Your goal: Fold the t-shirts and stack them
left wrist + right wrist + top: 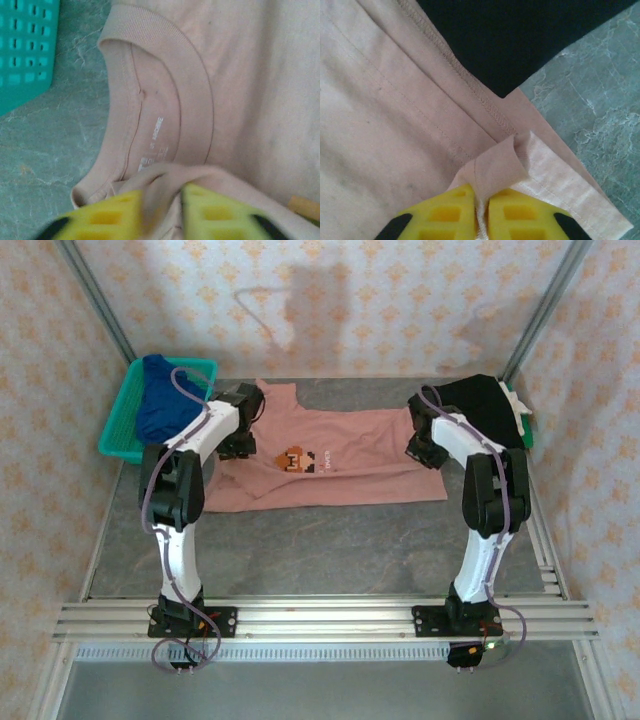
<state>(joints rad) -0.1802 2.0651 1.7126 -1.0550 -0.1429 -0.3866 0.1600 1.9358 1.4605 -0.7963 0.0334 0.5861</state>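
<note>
If the two arms pull unevenly, the dusty-pink t-shirt (330, 465) could skew. The hem may also drag the black t-shirt (520, 35), which touches it at 2 o'clock. The pink tee lies spread across the middle of the bench (320, 550), collar toward 9 o'clock, pixel print up, lightly creased. The left claw (162, 200) is clamped on a bunched fold just beside the collar. The right claw (481, 205) pinches a hem corner. The royal-blue t-shirt (165, 400) sits heaped in the teal basket (118, 440) at 10 o'clock.

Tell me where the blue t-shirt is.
In the top view, the blue t-shirt lies in the teal basket at the far left, just left of the pink t-shirt.
</note>
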